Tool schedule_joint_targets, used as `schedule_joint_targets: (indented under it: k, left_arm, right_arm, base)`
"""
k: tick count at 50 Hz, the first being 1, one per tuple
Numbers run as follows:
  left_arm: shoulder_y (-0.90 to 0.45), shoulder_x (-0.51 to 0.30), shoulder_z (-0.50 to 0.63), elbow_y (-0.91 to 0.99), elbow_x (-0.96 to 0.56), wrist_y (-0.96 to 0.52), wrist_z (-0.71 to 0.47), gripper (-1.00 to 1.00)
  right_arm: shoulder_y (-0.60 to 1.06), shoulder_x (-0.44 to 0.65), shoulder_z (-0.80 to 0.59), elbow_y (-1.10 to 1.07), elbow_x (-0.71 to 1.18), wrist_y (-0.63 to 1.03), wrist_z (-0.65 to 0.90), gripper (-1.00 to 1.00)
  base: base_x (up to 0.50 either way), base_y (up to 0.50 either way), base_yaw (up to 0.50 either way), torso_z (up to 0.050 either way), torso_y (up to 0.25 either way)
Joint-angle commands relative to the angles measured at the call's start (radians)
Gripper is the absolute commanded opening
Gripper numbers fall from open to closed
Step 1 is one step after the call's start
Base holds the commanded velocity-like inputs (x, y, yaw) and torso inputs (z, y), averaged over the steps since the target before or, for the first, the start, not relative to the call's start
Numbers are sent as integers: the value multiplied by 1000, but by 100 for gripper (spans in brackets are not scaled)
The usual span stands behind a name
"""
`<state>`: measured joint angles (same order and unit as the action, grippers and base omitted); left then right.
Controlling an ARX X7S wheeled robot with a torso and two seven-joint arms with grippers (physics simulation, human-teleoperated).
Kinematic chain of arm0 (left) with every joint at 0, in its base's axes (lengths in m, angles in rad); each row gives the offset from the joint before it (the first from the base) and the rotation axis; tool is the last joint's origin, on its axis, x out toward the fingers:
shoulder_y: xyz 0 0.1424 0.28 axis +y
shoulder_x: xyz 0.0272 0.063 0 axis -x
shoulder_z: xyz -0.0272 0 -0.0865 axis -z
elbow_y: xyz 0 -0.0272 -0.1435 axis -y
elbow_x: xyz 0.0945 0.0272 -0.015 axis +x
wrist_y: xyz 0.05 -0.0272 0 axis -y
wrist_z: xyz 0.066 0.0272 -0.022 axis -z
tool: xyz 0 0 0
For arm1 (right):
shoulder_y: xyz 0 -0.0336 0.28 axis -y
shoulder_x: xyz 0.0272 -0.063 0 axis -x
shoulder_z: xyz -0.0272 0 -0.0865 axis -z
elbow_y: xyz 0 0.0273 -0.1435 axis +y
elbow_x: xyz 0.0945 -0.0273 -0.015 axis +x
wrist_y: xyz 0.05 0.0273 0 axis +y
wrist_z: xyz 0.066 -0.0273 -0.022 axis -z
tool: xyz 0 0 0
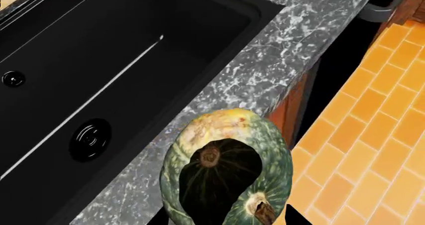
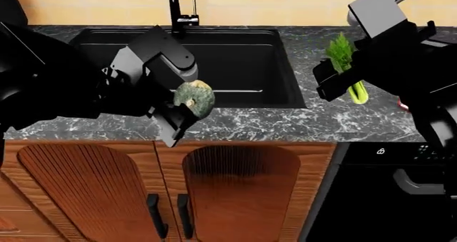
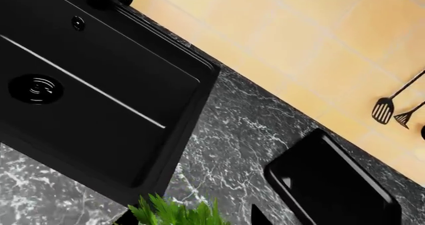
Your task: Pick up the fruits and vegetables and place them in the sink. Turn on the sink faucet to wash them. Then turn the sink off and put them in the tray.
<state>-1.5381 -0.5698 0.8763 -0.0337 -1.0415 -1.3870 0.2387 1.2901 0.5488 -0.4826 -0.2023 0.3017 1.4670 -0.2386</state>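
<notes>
Squash (image 1: 226, 170) hangs over marbled countertop (image 1: 279, 60) beside sink (image 1: 99, 60).

Squash: a round, ribbed dark-green squash (image 1: 226, 168) with a tan stem, close to the camera, over the counter's front edge.
Sink: a deep matte-black rectangular basin (image 1: 133, 60) with a round black drain (image 1: 90, 139).
Counter: grey-speckled stone countertop (image 1: 279, 51) beside the basin.
Floor: orange brick-pattern tiles (image 1: 371, 135).

The head camera looks down over the deep matte-black sink basin (image 2: 236, 65) from above. Both wrist cameras look down from close, and each also shows this basin (image 1: 99, 70) (image 3: 93, 105).
</notes>
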Motion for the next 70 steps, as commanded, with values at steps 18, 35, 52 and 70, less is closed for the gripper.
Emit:
schedule_joint_targets:
  k: [18,35,52,70]
  left_arm:
    - [-2,-11,1,10,-17,13,-18,-100]
    - [-8,2,13,8,-20,22,-21,-100]
    - [-29,-7,-9,-12,-26,32,-37,-100]
    - [-62,-35,-146,-46,-96,-30,-204,-100]
  right_arm:
    - [-10,-4,23,-28,5,-10,3,-100]
    - [-33,-4,32,0,12,-39,4,-100]
    - [-30,7,62,-66,31,9,15,-100]
    - [-2,4,72,-77,24,5,44,-100]
  base:
    - [-210,-471,0,1,0]
    - [-349,-303,0,0,0]
    - [-26,-500,0,1,0]
    - [63,-486,0,0,1]
